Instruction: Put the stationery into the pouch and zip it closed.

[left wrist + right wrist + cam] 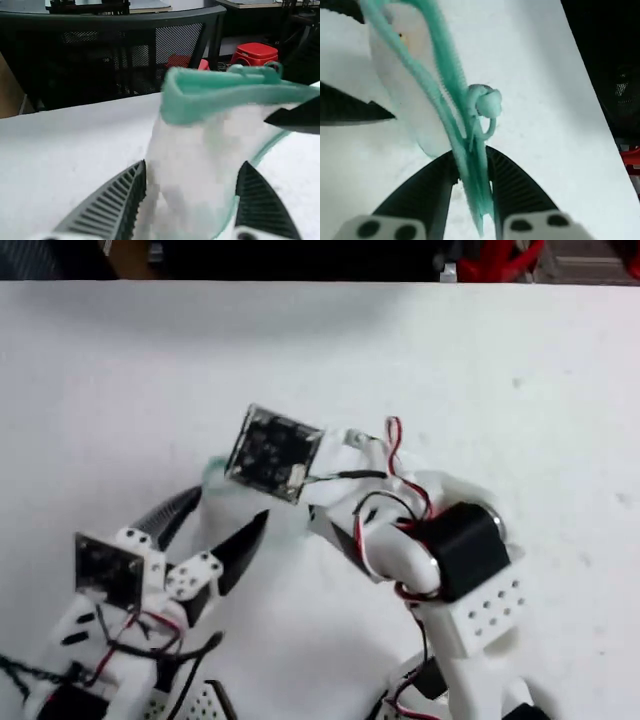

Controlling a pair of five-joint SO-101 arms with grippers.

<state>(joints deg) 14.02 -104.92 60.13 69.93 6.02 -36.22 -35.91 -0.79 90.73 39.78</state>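
The right fingers (515, 185) are nearly closed, pinching the teal zip (445, 65) of the pouch (405, 95) just short of the pull (487, 102). The left fingers (110, 210) stand wide apart, with the pouch body between them touching both. The pouch is held up off the desk (500, 390) left of centre, between the arms. Its contents cannot be made out. Step in hand, as judged: zipping, since the bands beyond the pull look parted. Next move: take the pull and draw it along the zip while the left fingers brace the body.

A white table (120, 370); beyond it a black mesh chair (100, 60); a red stool (255, 52).
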